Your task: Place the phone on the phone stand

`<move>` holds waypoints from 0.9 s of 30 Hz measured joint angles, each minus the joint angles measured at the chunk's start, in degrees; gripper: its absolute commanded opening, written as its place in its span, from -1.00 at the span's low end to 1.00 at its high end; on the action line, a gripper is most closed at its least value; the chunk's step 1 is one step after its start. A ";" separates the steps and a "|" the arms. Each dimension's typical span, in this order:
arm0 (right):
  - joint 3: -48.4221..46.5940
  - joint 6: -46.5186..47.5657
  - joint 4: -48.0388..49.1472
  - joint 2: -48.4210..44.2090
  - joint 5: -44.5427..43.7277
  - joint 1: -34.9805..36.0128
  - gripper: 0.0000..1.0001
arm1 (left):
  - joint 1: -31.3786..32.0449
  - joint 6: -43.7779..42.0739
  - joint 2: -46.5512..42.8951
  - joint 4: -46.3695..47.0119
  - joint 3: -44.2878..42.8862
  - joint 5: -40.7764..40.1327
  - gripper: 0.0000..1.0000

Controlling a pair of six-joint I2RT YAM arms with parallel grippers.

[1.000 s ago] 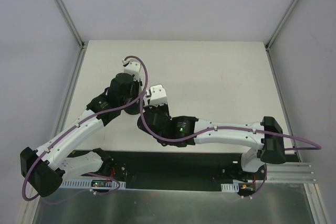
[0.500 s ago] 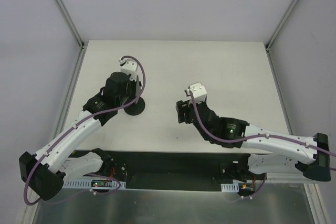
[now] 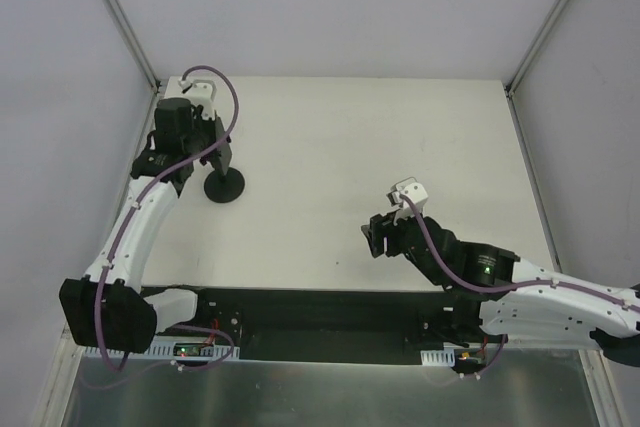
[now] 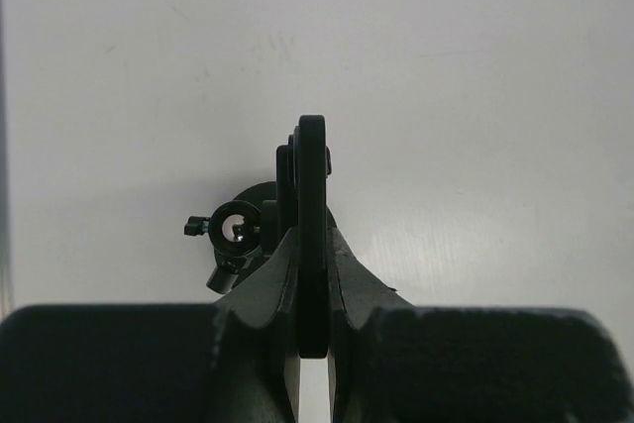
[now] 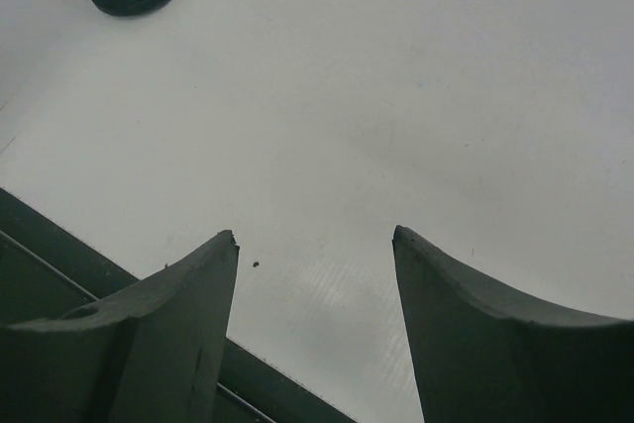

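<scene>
Step in hand: moving the stand along with the phone, not yet let go (judgement).

- Left gripper [image 4: 312, 274]: pincer narrow, fingers pinched on a thin black slab seen edge-on, centre of the left wrist frame. I take the slab to be the phone [image 4: 312, 175]; its face is not visible, so not certain.
- Phone stand [image 3: 224, 187]: upper left of the top frame, disc base flat on the table [image 3: 400, 147]. In the left wrist frame its ringed head sits just left of the slab. Touching or seated: cannot tell.
- Right gripper [image 5: 314, 233]: pincer wide, holding nothing, lower right of the top frame, well apart from the stand.

Next move calls for: confirm the slab rests in the head, then open slowly without tipping the base.

Count: stand 1; phone 1 (if the slab is it); grippers 2.
</scene>
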State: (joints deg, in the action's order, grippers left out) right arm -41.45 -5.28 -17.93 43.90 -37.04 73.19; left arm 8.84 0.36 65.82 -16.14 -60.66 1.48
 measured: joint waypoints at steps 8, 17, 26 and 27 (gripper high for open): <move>-2.25 -0.48 -9.16 -4.17 2.10 -0.24 0.32 | -13.00 -8.90 12.94 -0.74 -14.19 9.81 -1.00; -11.43 0.98 -17.38 -4.07 5.20 -0.83 0.34 | -20.41 -14.14 31.17 0.11 -33.92 19.67 -1.00; -13.62 6.27 -18.82 -1.20 9.70 -10.40 0.36 | -23.32 -16.79 52.92 -4.61 -61.66 23.91 -1.00; -13.62 6.67 -18.78 -0.66 11.28 -12.74 0.36 | -23.74 -16.87 54.69 -5.14 -64.02 24.20 -1.00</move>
State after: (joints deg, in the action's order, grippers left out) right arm -55.07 1.39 -36.71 43.24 -25.76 60.45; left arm -14.90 -16.51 120.51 -21.28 -124.68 25.67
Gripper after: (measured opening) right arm 0.676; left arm 0.065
